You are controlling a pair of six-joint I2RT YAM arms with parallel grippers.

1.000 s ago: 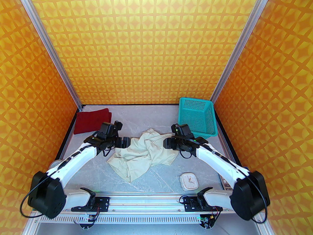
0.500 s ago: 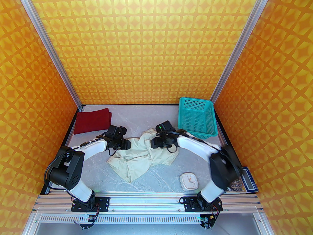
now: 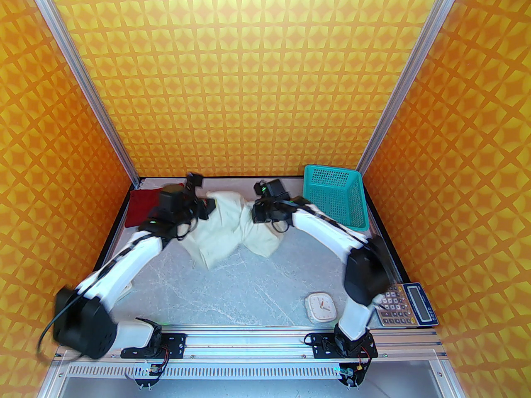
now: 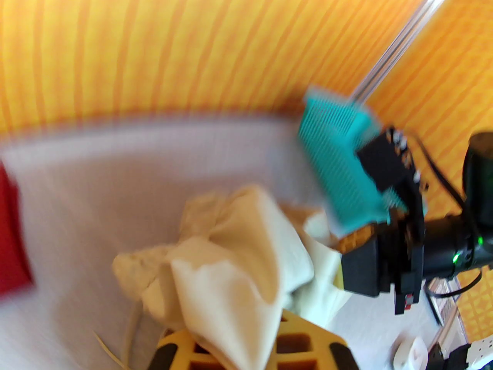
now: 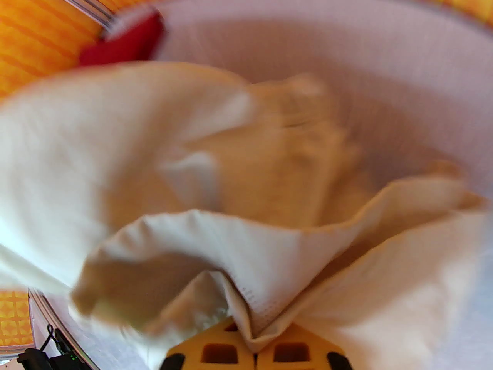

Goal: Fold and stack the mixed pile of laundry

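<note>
At the back of the counter [image 3: 257, 280]: the cream shorts [image 3: 226, 226] hang bunched between the two arms, upper edge raised, the rest drooping in two lobes. I cannot tell whether the lowest folds touch the surface.
Left hand [image 3: 209, 205]: clamped on the left part of the shorts' upper edge. Its wrist view shows cloth pinched between the yellow pads.
Right hand [image 3: 254, 213]: clamped on the right part of that edge, with a fold wedged between its pads in its own wrist view.
Maroon shirt [image 3: 139, 207]: lies flat in the far left corner, seemingly already folded, partly hidden by the left arm.
Teal basket [image 3: 334, 197]: stands at the far right, apart from the cloth.
Step in hand: by my reading, opening out the shorts, held at two points so they can be laid flat before folding.
Next move calls for: drawing the two grips apart evenly to take out the crumple between them. Then both lower together so the cloth lands smooth on bare counter, clear of the shirt.
</note>
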